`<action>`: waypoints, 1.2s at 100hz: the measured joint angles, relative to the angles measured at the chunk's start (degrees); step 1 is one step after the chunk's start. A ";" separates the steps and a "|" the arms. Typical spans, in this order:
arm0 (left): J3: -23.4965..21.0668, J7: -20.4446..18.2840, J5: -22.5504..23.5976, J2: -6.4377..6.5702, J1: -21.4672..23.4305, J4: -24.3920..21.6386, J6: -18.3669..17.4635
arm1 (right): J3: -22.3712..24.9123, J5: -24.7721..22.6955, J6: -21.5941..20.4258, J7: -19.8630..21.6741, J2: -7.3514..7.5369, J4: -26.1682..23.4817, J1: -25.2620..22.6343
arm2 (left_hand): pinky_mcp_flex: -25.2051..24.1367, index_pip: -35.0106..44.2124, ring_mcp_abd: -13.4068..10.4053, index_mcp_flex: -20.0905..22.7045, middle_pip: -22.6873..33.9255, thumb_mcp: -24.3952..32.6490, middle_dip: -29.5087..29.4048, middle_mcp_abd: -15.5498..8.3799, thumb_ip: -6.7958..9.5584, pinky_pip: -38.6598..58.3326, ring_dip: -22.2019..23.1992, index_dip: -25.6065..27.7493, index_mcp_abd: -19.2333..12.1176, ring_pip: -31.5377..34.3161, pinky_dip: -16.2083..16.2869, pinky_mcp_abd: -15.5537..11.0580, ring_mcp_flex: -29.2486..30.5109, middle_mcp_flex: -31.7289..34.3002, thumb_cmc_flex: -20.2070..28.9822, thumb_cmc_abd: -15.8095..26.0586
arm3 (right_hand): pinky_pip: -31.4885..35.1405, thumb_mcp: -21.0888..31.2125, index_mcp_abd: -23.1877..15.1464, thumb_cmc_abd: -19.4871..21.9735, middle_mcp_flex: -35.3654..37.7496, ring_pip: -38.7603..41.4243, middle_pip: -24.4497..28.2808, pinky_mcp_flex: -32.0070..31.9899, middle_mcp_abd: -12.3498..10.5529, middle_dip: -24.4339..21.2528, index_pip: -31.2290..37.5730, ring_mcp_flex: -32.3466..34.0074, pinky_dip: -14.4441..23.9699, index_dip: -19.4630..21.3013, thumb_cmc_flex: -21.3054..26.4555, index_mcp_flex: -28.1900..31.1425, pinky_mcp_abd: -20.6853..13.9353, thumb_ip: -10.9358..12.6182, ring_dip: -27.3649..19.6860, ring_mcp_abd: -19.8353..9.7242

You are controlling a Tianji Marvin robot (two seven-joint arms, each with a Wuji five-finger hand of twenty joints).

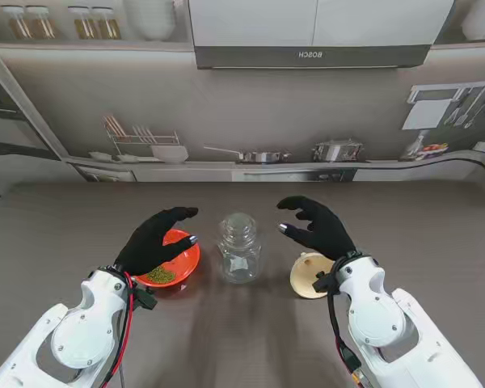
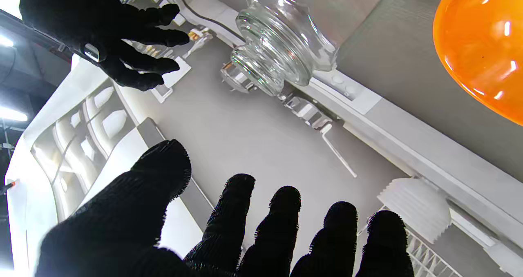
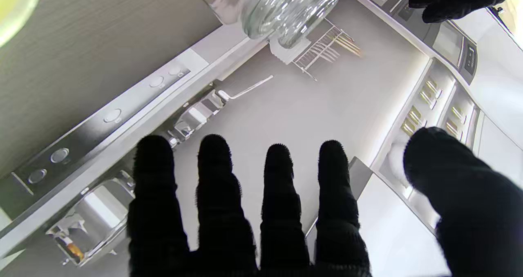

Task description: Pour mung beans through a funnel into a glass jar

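Observation:
A clear glass jar stands upright at the table's middle, between my two hands; it also shows in the left wrist view as a jar and in the right wrist view as a jar. Left of it sits an orange bowl with green mung beans inside. My left hand hovers over the bowl, fingers spread, holding nothing. A cream funnel lies on the table right of the jar. My right hand floats just over it, open and empty.
The brown table runs back to a printed kitchen backdrop with pots and a dish rack. The orange bowl's rim shows in the left wrist view.

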 measured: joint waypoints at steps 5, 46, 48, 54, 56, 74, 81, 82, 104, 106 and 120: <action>-0.01 0.02 0.00 0.00 0.02 0.00 0.01 | 0.03 -0.04 0.00 0.02 0.02 -0.08 -0.06 | 0.00 0.00 0.00 0.00 0.00 0.00 0.00 0.00 0.00 0.00 0.00 0.00 0.00 0.00 -0.01 -0.01 0.00 0.00 0.00 0.00 | 0.00 0.00 0.00 0.00 0.00 0.00 0.00 0.00 0.00 0.00 -0.24 0.00 0.00 0.00 0.00 0.00 0.00 0.00 0.00 -0.01; -0.23 -0.06 -0.23 -0.01 0.37 -0.34 0.42 | -0.19 -0.98 -0.12 -0.13 0.16 -0.13 -0.10 | 0.00 0.00 0.00 0.02 0.00 -3.92 0.00 0.00 0.00 0.00 0.00 0.01 0.00 0.00 -0.01 -0.01 0.00 0.04 -1.16 0.00 | -0.03 -0.67 0.00 0.00 0.00 0.00 0.00 0.00 0.01 0.00 -0.25 0.00 0.02 0.00 0.00 0.00 -0.01 0.00 0.00 -0.02; -0.29 -0.09 -0.21 -0.01 0.41 -0.38 0.49 | -0.32 -1.20 -0.09 -0.16 0.18 -0.12 -0.04 | 0.00 0.00 0.00 0.03 0.00 -3.94 0.00 0.00 0.00 0.00 0.00 0.01 0.00 0.00 -0.01 -0.01 0.00 0.04 -1.16 0.00 | -0.03 -0.67 0.00 0.00 0.00 0.00 0.00 0.00 0.02 0.00 -0.25 0.00 0.03 0.00 0.00 0.00 -0.01 0.00 0.00 -0.02; -0.49 -0.10 -0.15 -0.02 0.61 -0.57 0.67 | -0.85 -2.57 0.06 -0.26 0.29 -0.06 0.25 | 0.00 0.00 0.00 0.05 0.00 -4.60 0.00 0.00 0.00 0.00 0.00 0.01 0.00 0.00 -0.02 -0.01 0.00 0.05 -1.15 0.00 | -0.04 -1.20 0.00 0.00 0.00 0.00 0.00 0.00 0.04 0.00 -0.27 0.00 0.03 0.00 0.00 0.00 -0.01 0.00 0.00 -0.02; -0.57 -0.09 -0.15 -0.03 0.69 -0.63 0.73 | -1.11 -3.38 0.22 -0.30 0.35 -0.05 0.41 | 0.00 0.00 0.00 0.06 0.00 -4.66 0.00 0.00 0.00 0.00 0.00 0.01 0.00 0.00 -0.02 -0.01 0.00 0.05 -1.15 0.00 | -0.04 -1.21 0.00 0.00 0.00 0.00 0.00 0.00 0.06 0.00 -0.28 0.00 0.03 0.00 -0.01 0.00 -0.02 0.00 0.00 -0.03; -1.23 0.60 -0.12 -0.13 1.49 -1.09 1.04 | -5.09 -7.05 3.87 0.15 1.00 -0.05 3.48 | 0.00 0.00 0.02 0.09 0.00 -5.46 0.00 0.20 0.00 0.00 0.00 0.01 0.00 0.00 -0.02 -0.01 0.00 0.13 -1.15 0.00 | -0.05 -2.56 0.00 -0.07 -0.13 0.00 -0.64 0.02 0.35 -0.02 -0.95 0.00 0.18 0.00 -0.01 -0.21 -0.05 0.00 0.00 -0.08; -1.39 0.74 -0.12 -0.17 1.67 -1.20 1.06 | -6.42 -8.89 4.91 2.17 1.21 -0.04 5.35 | 0.00 0.00 0.03 0.09 0.00 -5.79 0.00 0.22 0.00 0.00 0.00 0.01 0.00 0.00 -0.02 -0.01 0.00 0.14 -1.15 0.00 | -0.05 -4.06 -0.09 -0.95 -0.81 0.00 -0.79 0.20 0.59 -0.02 -1.70 0.00 0.68 0.00 -0.02 -0.82 -0.10 0.00 0.00 -0.27; -1.41 0.75 -0.12 -0.17 1.68 -1.21 1.06 | -6.61 -9.24 5.08 2.47 1.25 -0.04 5.64 | 0.00 0.00 0.03 0.09 0.00 -5.80 0.00 0.22 0.00 0.00 0.00 0.01 0.00 0.00 -0.02 -0.01 0.00 0.14 -1.15 0.00 | -0.05 -4.18 -0.12 -0.99 -0.81 0.00 -0.79 0.28 0.61 -0.02 -1.72 0.00 0.68 0.00 -0.02 -0.82 -0.10 0.00 0.00 -0.29; -1.54 0.69 -0.33 -0.21 1.72 -1.28 1.44 | -11.57 -13.35 8.39 4.80 1.77 1.29 12.44 | 0.00 0.00 0.07 0.11 0.00 -6.19 0.00 0.43 0.00 0.00 0.00 0.01 0.00 0.00 -0.02 -0.01 0.00 0.15 -1.15 0.00 | 2.09 -8.62 -1.21 -3.74 -3.61 0.89 -0.75 1.54 0.77 -0.04 -3.11 0.00 1.66 0.00 0.08 -1.11 -0.23 0.00 0.76 -0.99; -1.55 0.68 -0.33 -0.21 1.72 -1.29 1.44 | -11.92 -13.55 8.56 5.17 1.78 1.45 12.94 | 0.00 0.00 0.07 0.12 0.00 -6.19 0.00 0.46 0.00 0.00 0.00 0.01 0.00 0.00 -0.02 -0.01 0.00 0.16 -1.15 0.00 | 2.57 -9.14 -1.30 -4.11 -3.65 1.24 -0.58 1.73 0.78 -0.04 -3.62 0.00 2.11 0.04 0.10 -1.54 -0.23 0.00 0.88 -0.99; -1.62 0.73 -0.33 -0.21 1.71 -1.30 1.23 | -15.22 -16.07 10.14 6.55 1.99 3.21 16.64 | 0.01 0.00 0.08 0.12 0.00 -6.40 0.00 0.49 -0.01 0.00 0.00 0.01 0.00 0.00 -0.02 -0.01 0.00 0.18 -1.15 0.00 | 6.79 -12.85 -2.07 -4.91 -4.39 3.59 0.93 2.96 0.78 1.04 -3.49 0.58 2.92 1.47 1.47 -1.54 -0.32 0.99 3.00 -1.06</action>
